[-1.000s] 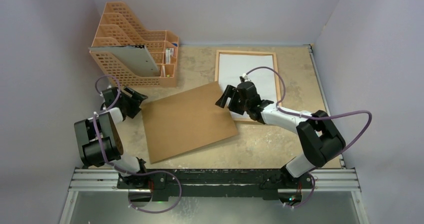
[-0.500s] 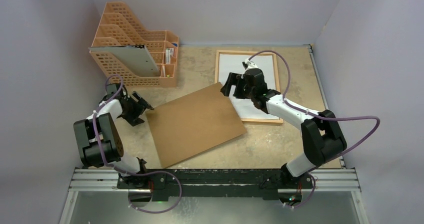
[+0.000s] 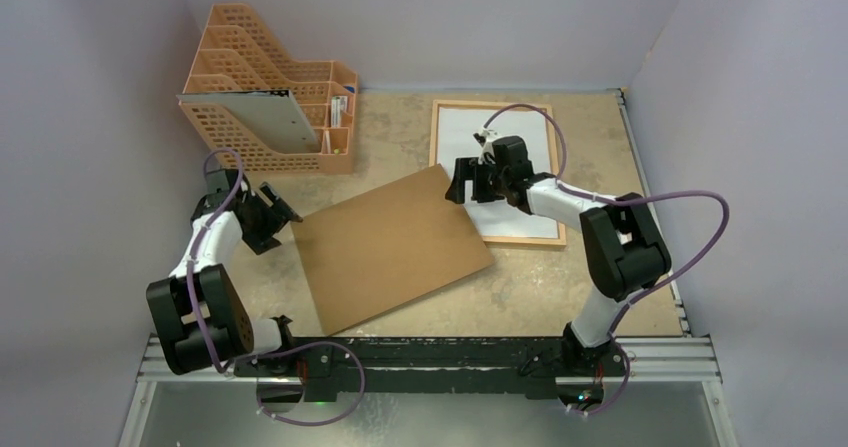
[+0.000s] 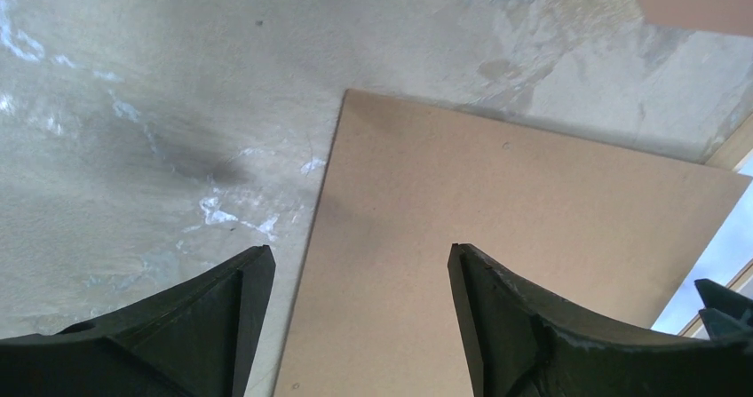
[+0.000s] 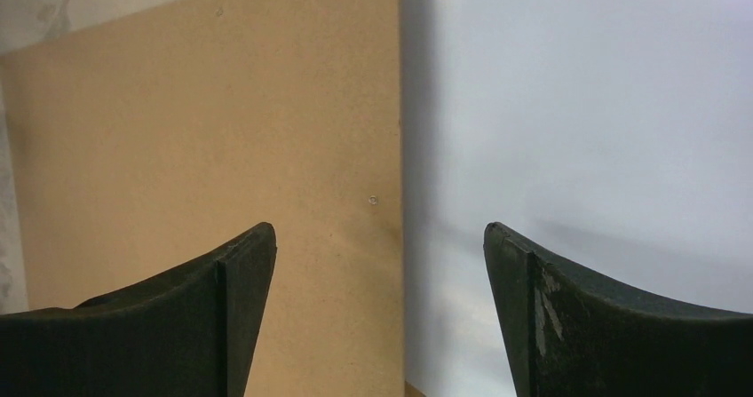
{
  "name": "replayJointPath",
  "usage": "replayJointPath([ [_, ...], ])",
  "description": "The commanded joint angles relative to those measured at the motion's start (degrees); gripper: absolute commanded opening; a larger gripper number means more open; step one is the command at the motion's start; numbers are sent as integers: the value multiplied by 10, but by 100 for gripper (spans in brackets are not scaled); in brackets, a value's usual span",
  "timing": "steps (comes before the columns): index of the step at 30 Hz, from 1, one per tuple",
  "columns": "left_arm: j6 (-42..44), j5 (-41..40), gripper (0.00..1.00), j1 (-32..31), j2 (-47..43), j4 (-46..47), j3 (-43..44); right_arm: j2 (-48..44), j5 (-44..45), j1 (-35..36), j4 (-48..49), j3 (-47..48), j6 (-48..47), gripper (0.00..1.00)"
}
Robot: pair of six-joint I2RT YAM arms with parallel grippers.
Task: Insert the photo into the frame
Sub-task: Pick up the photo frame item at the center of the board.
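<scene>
left end effector released — by backing panel | right end effector released — over its edge

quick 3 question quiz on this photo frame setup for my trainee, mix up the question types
1. True or false: the brown board lies wholly clear of the frame.
2. Where does the orange file rack stand in the top view? A) back left B) back right C) front centre
3. In one word: how do both arms' jaws stand?

Key
1. False: the board's right side overlaps the frame's left side.
2. A
3. Open, with nothing held in either.
</scene>
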Motion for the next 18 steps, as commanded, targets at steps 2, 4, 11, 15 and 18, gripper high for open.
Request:
replayJointPath([
  [2, 18, 17, 72, -1, -11, -1, -40, -2, -79, 0, 15, 16, -43, 87],
  [4, 15, 27, 70, -1, -7, 2, -42, 3, -101, 1, 24, 13, -43, 86],
  [11, -14, 27, 69, -1, 27, 2, -54, 31, -105, 0, 23, 15, -35, 86],
  [15, -19, 56, 70, -1, 38, 12, -66, 45, -110, 1, 13, 24, -38, 86],
  [18, -27, 95, 70, -1, 39, 26, -73, 45, -133, 1, 9, 27, -49, 83],
])
